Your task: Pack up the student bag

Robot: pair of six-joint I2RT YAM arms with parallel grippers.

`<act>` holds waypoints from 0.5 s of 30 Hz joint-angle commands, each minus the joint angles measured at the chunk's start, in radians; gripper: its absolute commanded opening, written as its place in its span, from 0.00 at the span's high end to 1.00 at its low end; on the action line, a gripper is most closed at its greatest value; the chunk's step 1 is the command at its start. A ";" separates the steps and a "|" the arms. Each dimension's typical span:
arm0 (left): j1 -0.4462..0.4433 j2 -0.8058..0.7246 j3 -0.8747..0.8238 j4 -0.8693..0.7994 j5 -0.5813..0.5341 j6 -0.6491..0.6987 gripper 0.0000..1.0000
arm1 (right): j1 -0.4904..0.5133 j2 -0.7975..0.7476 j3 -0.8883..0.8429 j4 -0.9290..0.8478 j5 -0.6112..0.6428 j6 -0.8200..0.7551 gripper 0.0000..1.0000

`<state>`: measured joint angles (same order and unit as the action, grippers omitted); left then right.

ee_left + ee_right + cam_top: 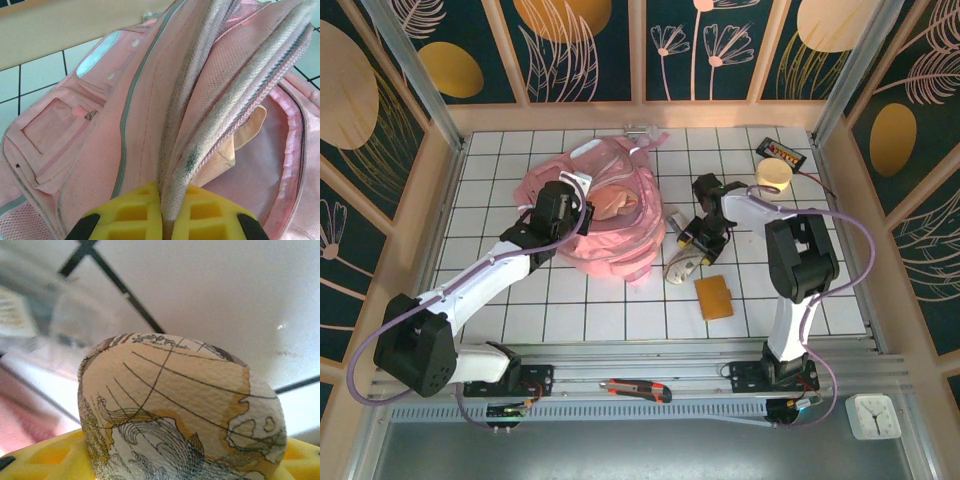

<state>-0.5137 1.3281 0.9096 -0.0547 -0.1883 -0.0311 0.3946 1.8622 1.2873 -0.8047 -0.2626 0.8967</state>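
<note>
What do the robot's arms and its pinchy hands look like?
The left arm and right arm are white, with chunky black joints. A lilac cable loops along each. The left gripper and right gripper each have two bright yellow fingers with waffle-like hollows.

Robot lab cell: aluminium rails (620,362), tiled tabletop (620,310)

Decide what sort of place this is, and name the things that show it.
Probably a robot test cell, not a classroom: a white gridded table boxed in by leaf-patterned panels, with a left arm and right arm bolted to a metal rail.
</note>
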 commanded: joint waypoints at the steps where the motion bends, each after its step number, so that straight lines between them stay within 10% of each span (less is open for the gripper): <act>1: -0.001 -0.038 0.030 0.086 -0.007 -0.009 1.00 | -0.012 -0.105 0.062 -0.064 -0.009 -0.019 0.39; 15: -0.001 -0.048 0.021 0.072 -0.015 -0.055 1.00 | -0.053 -0.233 0.162 0.108 -0.182 -0.036 0.43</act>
<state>-0.5137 1.3281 0.9096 -0.0551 -0.1913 -0.0456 0.3374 1.6627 1.4189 -0.7956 -0.3553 0.8547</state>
